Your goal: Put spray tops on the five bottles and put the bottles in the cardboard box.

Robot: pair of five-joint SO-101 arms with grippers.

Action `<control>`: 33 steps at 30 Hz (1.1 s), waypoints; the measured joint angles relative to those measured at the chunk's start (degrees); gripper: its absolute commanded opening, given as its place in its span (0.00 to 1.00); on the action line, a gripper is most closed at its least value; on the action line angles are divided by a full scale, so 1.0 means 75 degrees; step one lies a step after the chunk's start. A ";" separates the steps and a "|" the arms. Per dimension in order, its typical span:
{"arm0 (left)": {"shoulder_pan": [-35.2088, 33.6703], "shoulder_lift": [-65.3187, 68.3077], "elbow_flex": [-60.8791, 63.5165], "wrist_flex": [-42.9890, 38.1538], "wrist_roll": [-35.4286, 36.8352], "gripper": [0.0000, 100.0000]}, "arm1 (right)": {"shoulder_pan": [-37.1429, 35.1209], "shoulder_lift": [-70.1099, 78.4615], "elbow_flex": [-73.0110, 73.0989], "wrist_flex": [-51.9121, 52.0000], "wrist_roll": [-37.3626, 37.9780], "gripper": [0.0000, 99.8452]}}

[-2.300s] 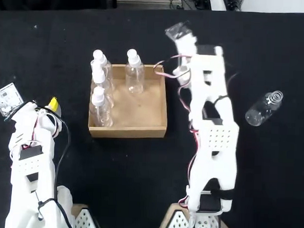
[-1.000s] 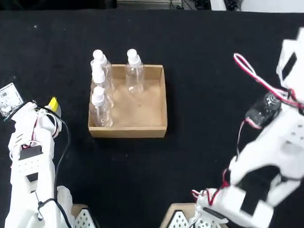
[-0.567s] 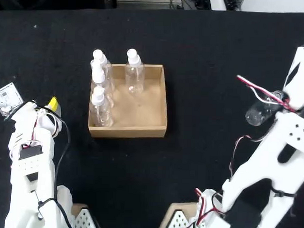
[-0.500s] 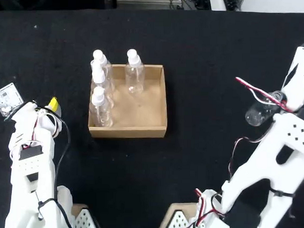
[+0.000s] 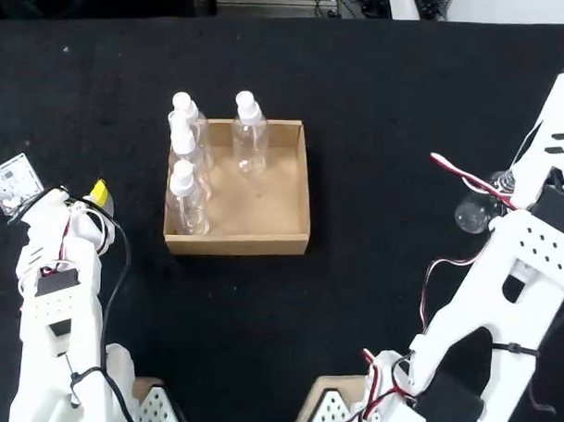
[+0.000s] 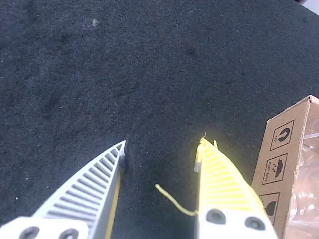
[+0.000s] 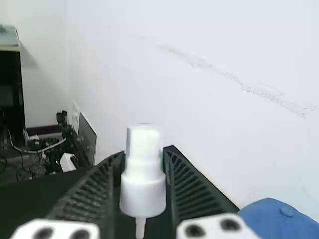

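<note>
Holds a spray top point(image 7: 143, 174) in the right tool point(image 7: 143, 152), jaws narrow on its collar, well right of the cardboard box point(image 5: 236, 243); needs the uncapped bottle point(image 5: 473, 214), lying on the desk point(image 5: 378, 103) there, neck slanting away from the box, nearest this arm; has the left tool point(image 6: 162, 143) wide and empty, near the box's left side.

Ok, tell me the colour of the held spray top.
White spray top, clearest in right wrist view.

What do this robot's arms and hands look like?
Both are chunky white plastic: the left arm and the right arm, which has a dotted panel. Red and white wires loop off the right; a black cable trails the left. The left hand has pointed ribbed fingers, one white, one yellow; the right hand has black ribbed ones.
</note>
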 measured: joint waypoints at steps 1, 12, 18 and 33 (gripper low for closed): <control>0.0000 0.0000 0.0000 0.0000 0.0000 0.20 | 0.0000 0.0000 0.0000 -0.0012 -0.0035 0.01; 0.0000 0.0000 0.0000 0.0000 0.0000 0.20 | 0.0000 0.0633 0.0141 -0.0715 -0.0047 0.01; 0.0000 0.0000 0.0000 0.0000 0.0000 0.20 | 0.0000 0.0633 0.0586 -0.0715 0.0270 0.01; 0.0000 0.0000 0.0000 0.0000 0.0000 0.20 | 0.0000 0.0633 0.1629 -0.1840 0.0445 0.01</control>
